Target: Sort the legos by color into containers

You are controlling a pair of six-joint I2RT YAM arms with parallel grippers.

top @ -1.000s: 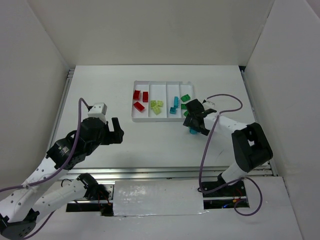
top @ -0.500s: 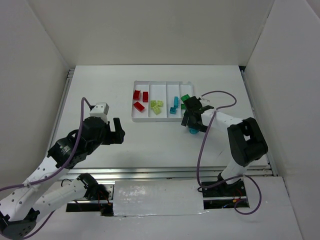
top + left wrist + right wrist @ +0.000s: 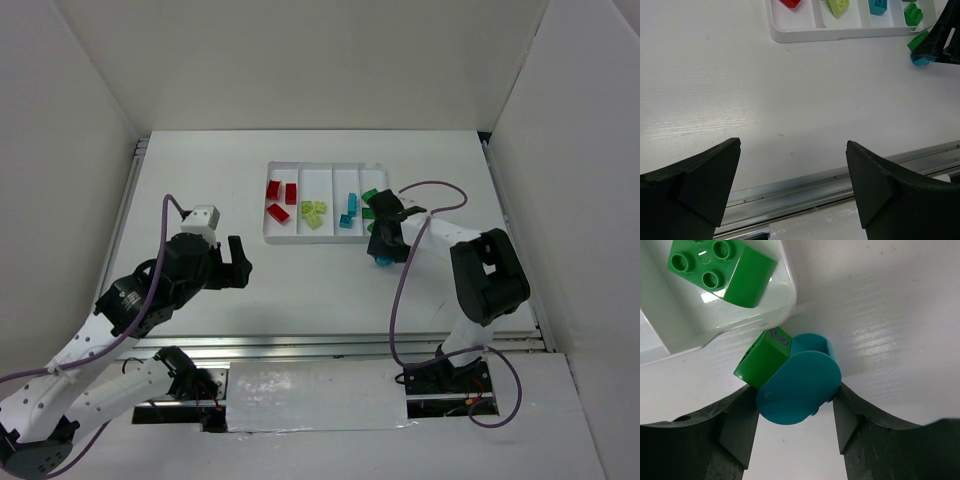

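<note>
At the near edge of the desk (image 3: 300, 290), just past the ribbed aluminium rail (image 3: 800, 192), the left hand (image 3: 792, 150) hangs toward the near left corner with its matte black fingers spread wide and nothing between them. Farther in and to the right, the right hand (image 3: 384, 252) has closed its fingers against the two sides of a cyan brick (image 3: 800, 385), which sits just off the near right corner of the tray (image 3: 785, 295); whether the brick is off the desk cannot be told. It is a glossy plastic piece with one rounded end. Its smooth face is turned to the wrist camera, and its long axis runs slantwise from one finger to the other. A small green brick (image 3: 764, 359) (it carries a tiny purple mark) touches it on the side facing the tray. Beyond them the shallow white tray lies toward the far edge, its four narrow compartments running near to far. From left to right they hold red bricks (image 3: 279, 197), yellow-green bricks (image 3: 313, 213), cyan bricks (image 3: 348, 210) and green bricks, one with its four round studs pointing up at the camera.
</note>
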